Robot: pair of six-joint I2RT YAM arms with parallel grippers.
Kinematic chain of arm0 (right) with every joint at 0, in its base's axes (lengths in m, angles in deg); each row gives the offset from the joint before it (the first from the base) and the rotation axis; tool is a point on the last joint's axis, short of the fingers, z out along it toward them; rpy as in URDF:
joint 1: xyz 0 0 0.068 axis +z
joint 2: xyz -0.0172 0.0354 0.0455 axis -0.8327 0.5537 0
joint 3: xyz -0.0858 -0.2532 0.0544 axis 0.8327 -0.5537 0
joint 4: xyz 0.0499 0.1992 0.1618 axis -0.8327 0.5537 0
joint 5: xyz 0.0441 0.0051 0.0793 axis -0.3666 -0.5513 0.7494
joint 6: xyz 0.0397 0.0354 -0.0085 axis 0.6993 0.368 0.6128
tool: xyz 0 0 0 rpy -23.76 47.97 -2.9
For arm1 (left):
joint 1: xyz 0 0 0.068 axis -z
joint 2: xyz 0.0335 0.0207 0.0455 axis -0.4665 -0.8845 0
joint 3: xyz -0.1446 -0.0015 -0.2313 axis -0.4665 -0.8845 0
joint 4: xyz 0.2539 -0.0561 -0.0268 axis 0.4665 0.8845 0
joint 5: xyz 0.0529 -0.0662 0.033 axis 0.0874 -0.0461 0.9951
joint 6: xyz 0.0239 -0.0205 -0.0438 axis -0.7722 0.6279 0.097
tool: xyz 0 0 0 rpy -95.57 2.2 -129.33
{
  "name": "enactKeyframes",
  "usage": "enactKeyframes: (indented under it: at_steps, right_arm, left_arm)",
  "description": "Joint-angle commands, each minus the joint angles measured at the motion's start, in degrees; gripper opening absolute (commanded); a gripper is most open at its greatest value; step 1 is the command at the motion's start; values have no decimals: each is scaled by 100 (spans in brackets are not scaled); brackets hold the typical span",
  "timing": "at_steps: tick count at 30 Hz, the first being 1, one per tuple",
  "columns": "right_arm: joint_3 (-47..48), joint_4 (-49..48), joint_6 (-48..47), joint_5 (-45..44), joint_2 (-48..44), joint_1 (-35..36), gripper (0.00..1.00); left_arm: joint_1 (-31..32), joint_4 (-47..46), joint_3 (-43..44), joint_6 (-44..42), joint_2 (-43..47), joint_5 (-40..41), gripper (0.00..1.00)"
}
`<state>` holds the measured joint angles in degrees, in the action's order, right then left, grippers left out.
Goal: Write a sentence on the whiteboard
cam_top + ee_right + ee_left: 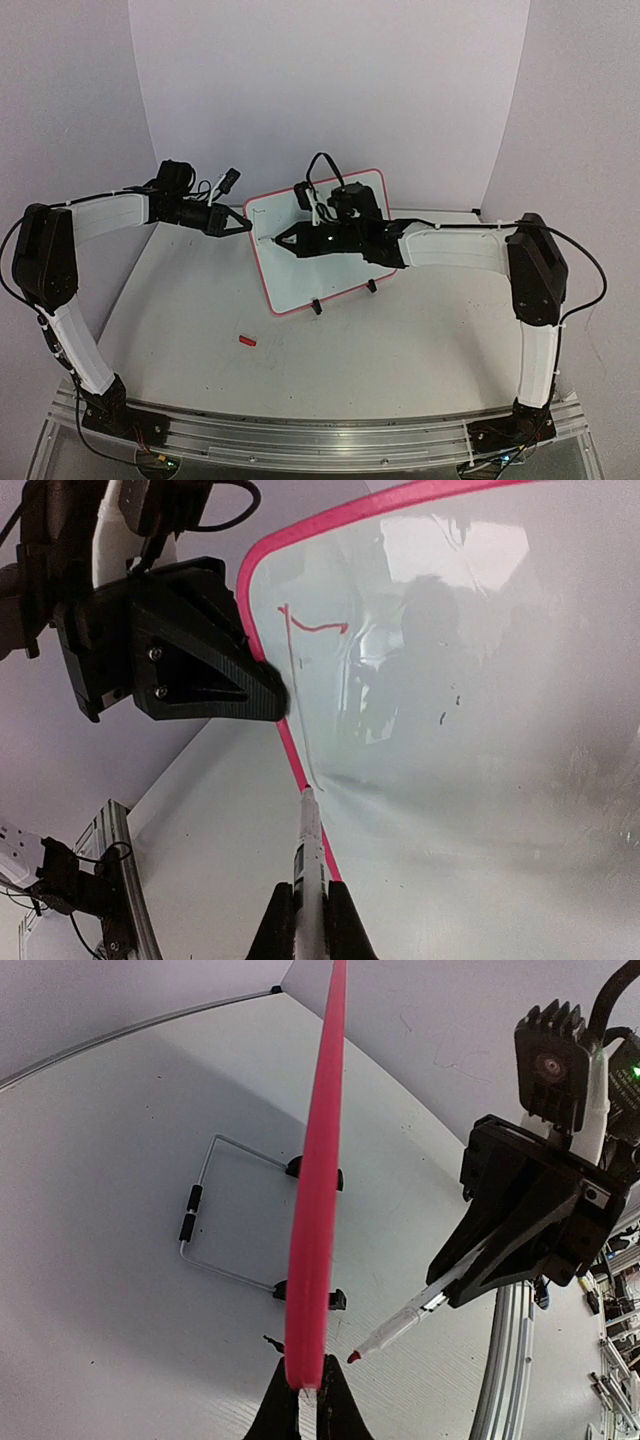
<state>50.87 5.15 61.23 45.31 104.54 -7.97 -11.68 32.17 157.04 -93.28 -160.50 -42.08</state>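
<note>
**Board pinned, pen at the edge, sentence barely begun**

Biggest thing first: the pale grey surface point(400, 340) carries a small white rectangular whiteboard with a red-pink rim point(305, 280). It's propped at a tilt on a thin wire stand with black clip feet point(215, 1210). A light board like that would probably slide or tip under pen pressure. I reckon that's why the left fingers point(278, 1415) are pressed together on the rim at its left edge, pinching it steady. In the left wrist view the rim runs edge-on straight into that pinch.

The right fingers point(278, 935) reach across the board face from the other side. They're clamped on a slim white marker with a red tip point(308, 850), barrel pointing ahead so the tip leads. The tip sits at the left side of the board, just beside the rim and near the left fingers. Touching or hovering, can't tell.

The sentence point(315, 628) is hardly there: a short red stroke near the top left corner, plus a faint long line running down to the marker tip. It looks like the start of a first letter, so nearly all the writing is left to do. The small red cap point(247, 341) lies on the surface in front of the board, well apart from both arms.
</note>
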Motion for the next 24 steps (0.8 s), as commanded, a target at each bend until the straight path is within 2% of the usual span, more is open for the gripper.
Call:
enactKeyframes:
  at_steps: [1,24]
  right_arm:
    - [1,-364,30,61,-444,-33,0]
    - [705,-164,80,-199,226,-28,0]
  left_arm:
    - [137,180,126,-178,131,-34,0]
    - [157,213,136,-195,93,-33,0]
